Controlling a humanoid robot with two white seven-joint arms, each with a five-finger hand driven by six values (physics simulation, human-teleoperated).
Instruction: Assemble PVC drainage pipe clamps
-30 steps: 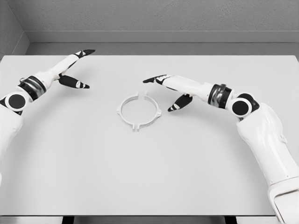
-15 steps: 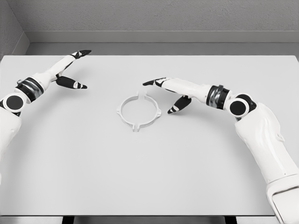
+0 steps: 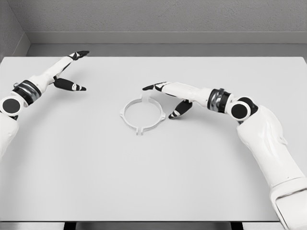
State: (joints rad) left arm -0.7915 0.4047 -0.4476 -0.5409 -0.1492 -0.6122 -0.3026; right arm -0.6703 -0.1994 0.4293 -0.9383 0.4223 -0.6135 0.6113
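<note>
1. Left hand [image 3: 64, 72]: over the far-left of the table [image 3: 72, 172], well apart from the work. Fingers spread, holding nothing. Vs 1 s ago it's drifted a bit left/outward, so prob. retreating, not part of this step.
2. Clamp ring [image 3: 142, 114]: lies flat at table centre, slightly left of mid. 1 s ago there was a clear gap at the top btwn the two halves; now the top ends still look apart, w/ the far tab standing up at the joint. The near tab at the bottom doesn't look mated either. My read: halves not yet seated into one ring, i.e. assembly not done.
3. Right hand [image 3: 168, 98]: has slid left toward the ring over the last sec. Index tip now at/touching the top tab, thumb just beside the ring's right edge. Fingers apart, not clamped on anything; looks like a push, not a grasp.
4. Hard to tell: white ring on white table, so the exact width of the top gap is unclear. Can't confirm actual fingertip contact. No screws/fasteners visible. Both upper arms cut off by the frame edges.
</note>
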